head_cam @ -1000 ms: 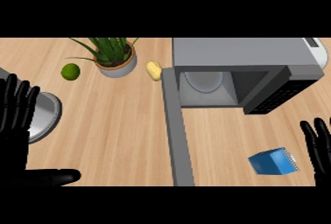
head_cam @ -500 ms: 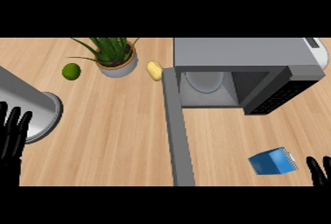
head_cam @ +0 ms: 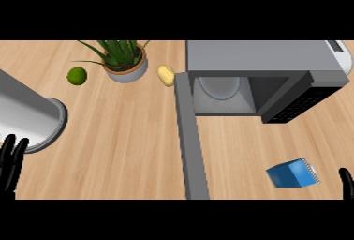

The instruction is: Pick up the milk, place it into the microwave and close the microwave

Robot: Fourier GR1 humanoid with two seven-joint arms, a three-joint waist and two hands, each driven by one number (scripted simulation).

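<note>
The milk (head_cam: pixel 292 173) is a small blue carton lying on the wooden counter at the lower right, in front of the microwave. The grey microwave (head_cam: pixel 262 61) stands at the back right with its cavity showing. Its door (head_cam: pixel 190 145) is swung wide open toward the front. Only the straight fingers of my left hand (head_cam: pixel 10 161) show, at the lower left edge, far from the carton. At the lower right corner a straight fingertip of my right hand (head_cam: pixel 346 180) shows just right of the milk, not touching it.
A large grey cylinder (head_cam: pixel 27 117) lies at the left edge, just above my left hand. A potted plant (head_cam: pixel 124 63), a green lime (head_cam: pixel 77 75) and a yellow fruit (head_cam: pixel 166 75) sit at the back. A white object (head_cam: pixel 342 49) peeks out behind the microwave.
Both hands have sunk toward the lower edge, so only fingertips remain in view. The grey cylinder at the left now shows more of its side. The milk has not moved.
</note>
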